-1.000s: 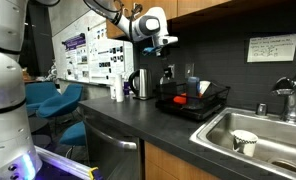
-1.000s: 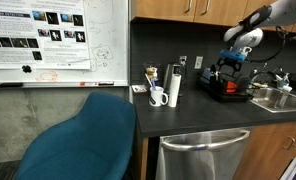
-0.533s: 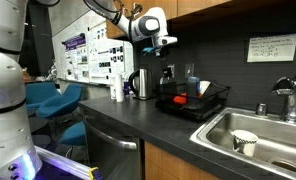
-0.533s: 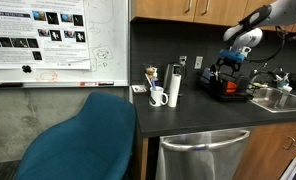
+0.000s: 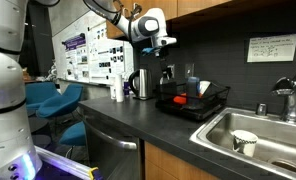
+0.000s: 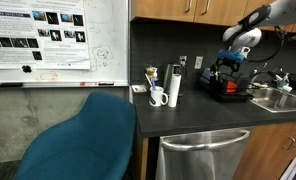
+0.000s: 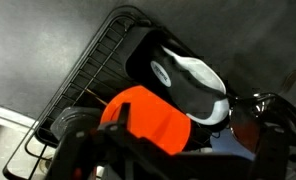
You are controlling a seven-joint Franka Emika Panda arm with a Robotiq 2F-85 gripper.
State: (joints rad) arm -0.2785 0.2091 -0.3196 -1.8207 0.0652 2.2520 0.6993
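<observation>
Wrist view shows the tool [image 7: 183,155] spread wide and empty, hovering over the orange cup [image 7: 148,120] that sits in the black dish rack [image 7: 88,70] left of the sink [image 5: 218,128], so lowering straight, centred, clear of the black bowl [image 7: 203,100], looks wisest.

Dim indoor light, soft low-resolution views, blurred dark wrist-view foreground.

The gripper [image 5: 166,45] hangs above the dish rack [image 5: 194,102] on the counter [image 5: 128,116]; a kettle [image 5: 140,84] stands just beside the dish rack, the sink [image 5: 273,133] on its other side.
</observation>
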